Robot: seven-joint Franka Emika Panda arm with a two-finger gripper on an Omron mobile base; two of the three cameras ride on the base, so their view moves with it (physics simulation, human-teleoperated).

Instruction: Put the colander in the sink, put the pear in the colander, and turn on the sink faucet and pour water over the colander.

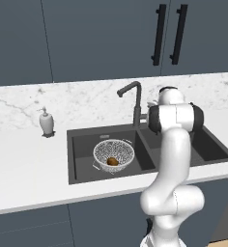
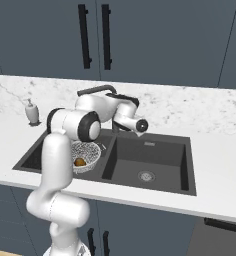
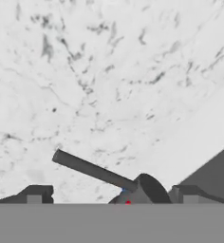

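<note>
The sink [image 1: 82,171] is a dark double basin set in the white counter [image 1: 24,169], with the marble backsplash [image 1: 77,99] behind it. In its left basin sits the colander [image 1: 113,155], upright, and the pear [image 1: 113,162] lies inside it at the bottom. So the first two parts of the task look done, and what remains, by my reading, is the water.

The sink faucet [image 1: 134,103] stands at the far edge of the sink, on the divider between the basins, its hooked spout reaching left toward the colander's side. The arm is bent over the sink with its hand close to the right of the faucet base.

In the hand view the faucet's small lever [image 3: 92,170] lies just ahead of the gripper [image 3: 111,194], its long axis slanting from upper left down to its hub at lower right. The fingertips [image 3: 35,194] stand wide apart, one either side of the hub, with nothing held between them. The lever's free end lies toward the left fingertip, so the coming push probably has to meet the rod from the side.
</note>
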